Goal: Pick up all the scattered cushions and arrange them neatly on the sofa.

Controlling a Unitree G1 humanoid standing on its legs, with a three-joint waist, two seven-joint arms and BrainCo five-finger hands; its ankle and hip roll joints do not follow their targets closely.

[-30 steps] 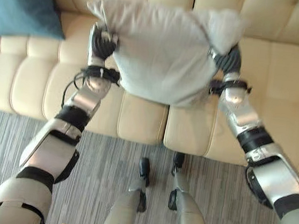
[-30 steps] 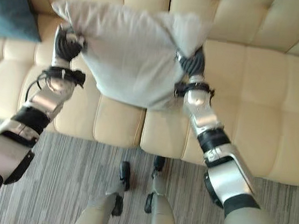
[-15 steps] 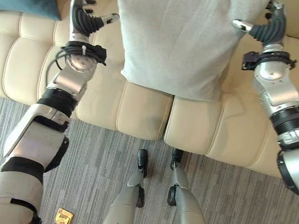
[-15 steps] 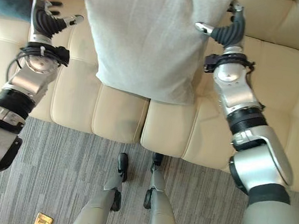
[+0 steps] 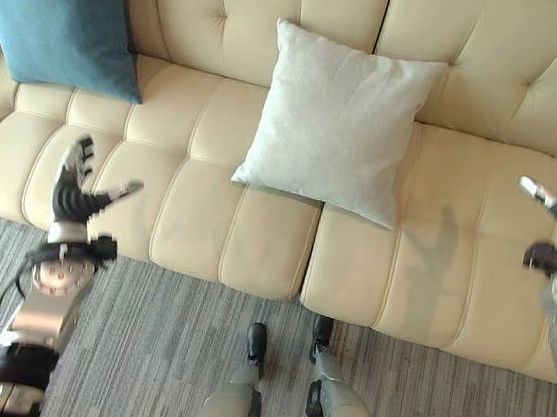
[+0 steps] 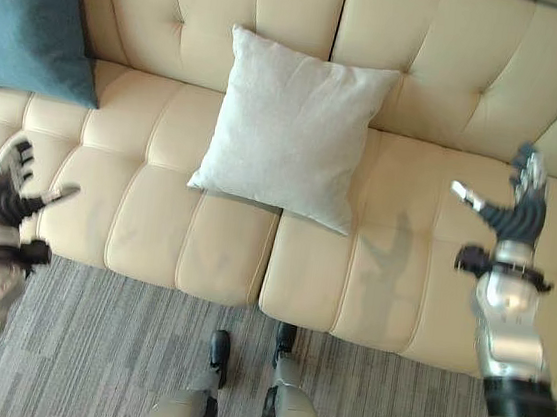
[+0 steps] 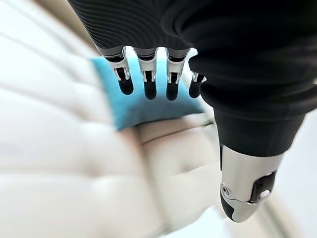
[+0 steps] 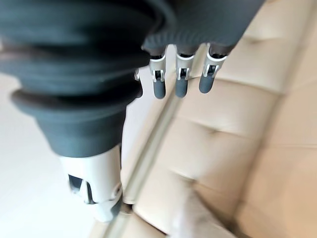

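Both hands are now drawn back from the grey cushion (image 5: 334,124), which a second ago was hanging between them and is now leaning against the backrest of the cream sofa (image 5: 453,269), at the seam between two seats. The blue cushion (image 5: 64,13) at 10 o'clock is cut off by the frame edge. The left hand (image 5: 74,195) at 8 o'clock and right hand (image 6: 514,215) at 3 o'clock are hovering with fingers (image 7: 148,82) released, grasping nothing. The left wrist view is catching the blue cushion beyond its fingertips. Grey striped carpet (image 5: 161,356) is lying before the sofa.

Cream sofa (image 5: 208,211) bears grey cushion (image 5: 337,120), teal cushion (image 5: 64,13).
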